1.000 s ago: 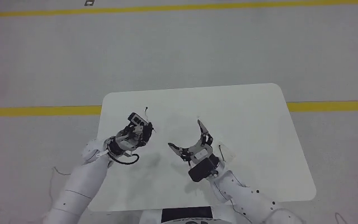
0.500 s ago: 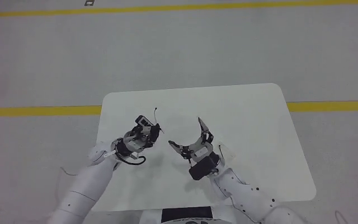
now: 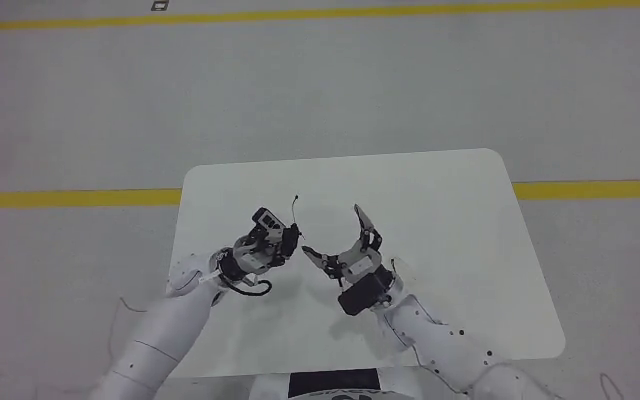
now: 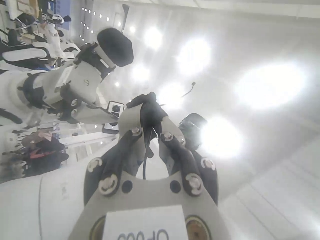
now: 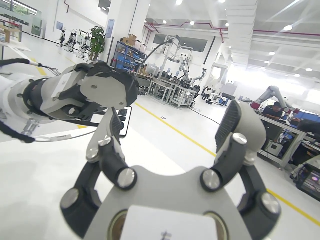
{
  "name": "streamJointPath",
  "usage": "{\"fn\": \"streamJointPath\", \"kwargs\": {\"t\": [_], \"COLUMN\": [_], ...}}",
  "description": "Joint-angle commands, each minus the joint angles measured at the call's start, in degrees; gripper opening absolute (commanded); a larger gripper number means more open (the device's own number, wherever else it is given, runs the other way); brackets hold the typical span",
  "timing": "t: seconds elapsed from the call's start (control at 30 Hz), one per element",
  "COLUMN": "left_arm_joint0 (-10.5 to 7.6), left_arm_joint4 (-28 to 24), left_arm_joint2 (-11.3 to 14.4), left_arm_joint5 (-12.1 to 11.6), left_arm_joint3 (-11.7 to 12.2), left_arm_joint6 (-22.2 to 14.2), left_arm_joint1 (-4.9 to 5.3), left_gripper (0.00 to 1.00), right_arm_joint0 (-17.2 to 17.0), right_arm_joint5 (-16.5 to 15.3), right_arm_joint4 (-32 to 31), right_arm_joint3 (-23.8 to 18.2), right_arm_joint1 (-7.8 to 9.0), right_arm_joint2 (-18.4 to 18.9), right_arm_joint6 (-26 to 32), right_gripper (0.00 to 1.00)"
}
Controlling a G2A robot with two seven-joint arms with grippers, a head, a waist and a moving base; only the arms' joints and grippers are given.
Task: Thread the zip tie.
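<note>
Zip tie (image 4: 188, 92) between the left jaws

A white table (image 3: 450, 200) with rounded corners stands on a pale grey floor (image 3: 400, 90). A far yellow line (image 3: 300, 15) crosses the floor well beyond the table's far edge, with a small dark square marker (image 3: 160, 6) just past it. A near yellow line (image 3: 80, 197) meets the table's left and right edges close to the far corners. In the hall stand a white pillar (image 5: 122, 8), a potted plant (image 5: 97, 38) beside it, a shelf of blue bins (image 5: 127, 56) with cardboard boxes (image 5: 132, 38) on top, and metal-framed workbenches (image 5: 172, 91). Ceiling lights (image 5: 178, 1) glow overhead.
</note>
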Motion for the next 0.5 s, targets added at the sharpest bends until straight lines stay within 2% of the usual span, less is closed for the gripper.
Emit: {"fn": "streamJointPath", "kwargs": {"t": [0.0,0.2,0.23,0.27,0.3,0.47], "left_arm_joint0": [0.05,0.06,0.06,0.06,0.06,0.06], "left_arm_joint4": [-0.1,0.1,0.1,0.1,0.1,0.1], "left_arm_joint2": [0.0,0.0,0.0,0.0,0.0,0.0], "left_arm_joint5": [-0.1,-0.5,-0.5,-0.5,-0.5,-0.5], "left_arm_joint3": [0.1,0.2,0.2,0.2,0.2,0.2], "left_arm_joint6": [0.0,0.0,0.0,0.0,0.0,0.0], "left_arm_joint1": [-0.02,-0.07,-0.07,-0.07,-0.07,-0.07], "left_gripper": [0.00,0.00,0.00,0.00,0.00,0.00], "right_arm_joint0": [0.2,0.8,0.9,1.1,1.2,1.6], "right_arm_joint5": [-0.1,0.7,0.8,0.8,0.8,0.8], "right_arm_joint4": [0.0,0.0,0.0,0.0,0.0,0.0], "right_arm_joint3": [0.1,0.3,0.3,0.2,0.1,-0.1], "right_arm_joint1": [0.08,0.54,0.62,0.70,0.81,1.17], "right_arm_joint2": [-0.2,-1.3,-1.6,-1.8,-2.0,-3.1], "right_arm_joint6": [-0.1,-0.9,-1.1,-1.4,-1.6,-2.1], "right_gripper": [1.00,1.00,0.87,0.64,0.49,0.40]}}
